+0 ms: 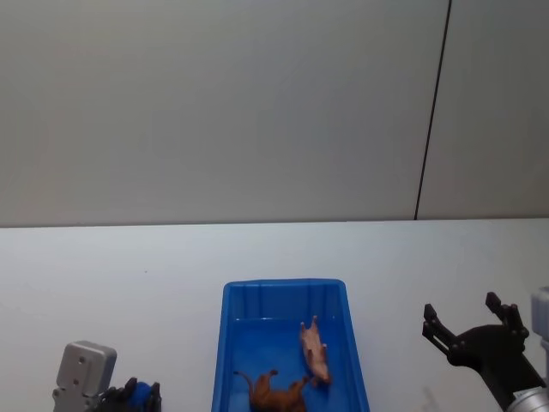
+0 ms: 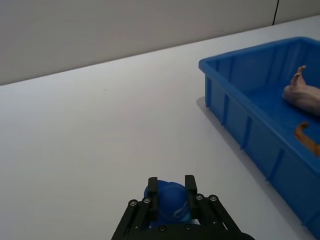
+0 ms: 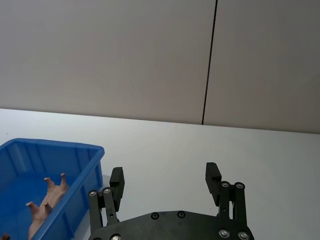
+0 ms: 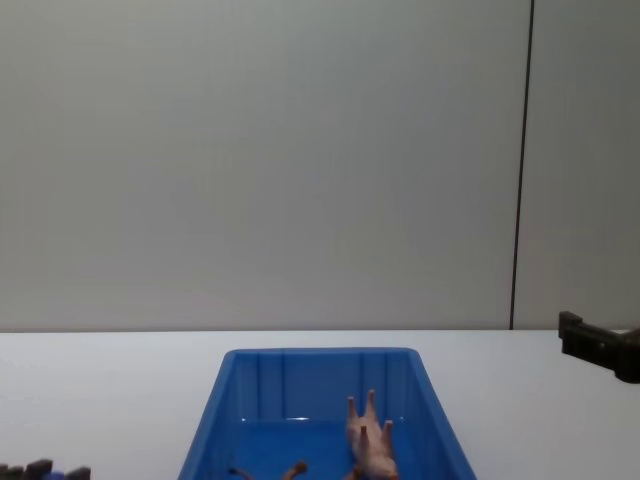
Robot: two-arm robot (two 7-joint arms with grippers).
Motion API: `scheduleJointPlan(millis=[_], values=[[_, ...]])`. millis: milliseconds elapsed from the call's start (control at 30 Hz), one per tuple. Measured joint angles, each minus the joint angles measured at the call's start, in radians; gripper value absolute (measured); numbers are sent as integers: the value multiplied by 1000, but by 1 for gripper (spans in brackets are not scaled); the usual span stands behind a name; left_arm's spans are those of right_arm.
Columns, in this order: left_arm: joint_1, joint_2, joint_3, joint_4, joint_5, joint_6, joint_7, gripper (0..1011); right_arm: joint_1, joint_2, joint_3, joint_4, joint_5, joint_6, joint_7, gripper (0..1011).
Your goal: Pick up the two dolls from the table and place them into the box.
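- Right gripper: fingers spread wide, holding nothing, above the table right of the box.
- Left gripper: closed around a small blue object, near left of the box.
- Pink doll and brown doll both lie inside the box; best to retract clear, without nudging the rim.

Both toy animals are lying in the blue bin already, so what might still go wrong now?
Little remains. The left gripper has its fingers round a small blue object of unclear kind, so it might drag or drop it if it moves. The right gripper is open over the table beside the box; swinging inward could bump the rim and jostle the pink doll and brown doll.
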Motion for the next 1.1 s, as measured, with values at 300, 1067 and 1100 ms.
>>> scheduleJointPlan(millis=[300,1067,1100], values=[[2,-2,-7,-19,22,-88,-31,234,0,0,0,0,0,0,0,1001],[-71,-39,-19,-27,61,-217,-251,119,0,0,0,0,0,0,0,1001],[-71,-39,-19,-27,61,-217,-251,113,0,0,0,0,0,0,0,1001]])
